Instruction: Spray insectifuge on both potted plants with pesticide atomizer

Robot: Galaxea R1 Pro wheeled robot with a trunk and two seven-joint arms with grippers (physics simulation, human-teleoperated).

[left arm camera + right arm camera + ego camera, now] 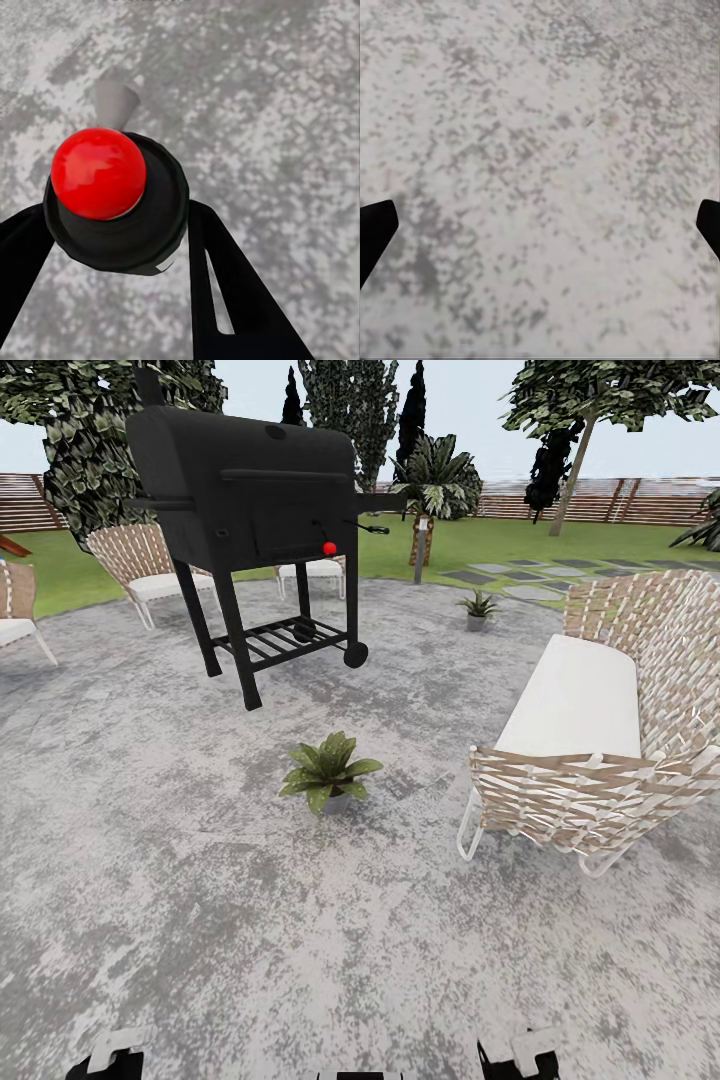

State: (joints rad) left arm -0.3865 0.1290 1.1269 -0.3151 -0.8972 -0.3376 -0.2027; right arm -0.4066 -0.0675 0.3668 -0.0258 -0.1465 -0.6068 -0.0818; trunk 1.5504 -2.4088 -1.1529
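The left pincer (112, 247) pinches the pesticide atomizer (112, 195) above the patio (150, 880), the right pincer (540, 232) spread wide, a potted plant (328, 770) ahead.

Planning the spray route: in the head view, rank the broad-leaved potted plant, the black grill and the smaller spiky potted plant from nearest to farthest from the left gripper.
1. Broad-leaved potted plant: mid-patio, ahead and to the right of the left gripper.
2. Black grill: standing beyond that plant.
3. Smaller spiky potted plant: far right, near the patio's edge.
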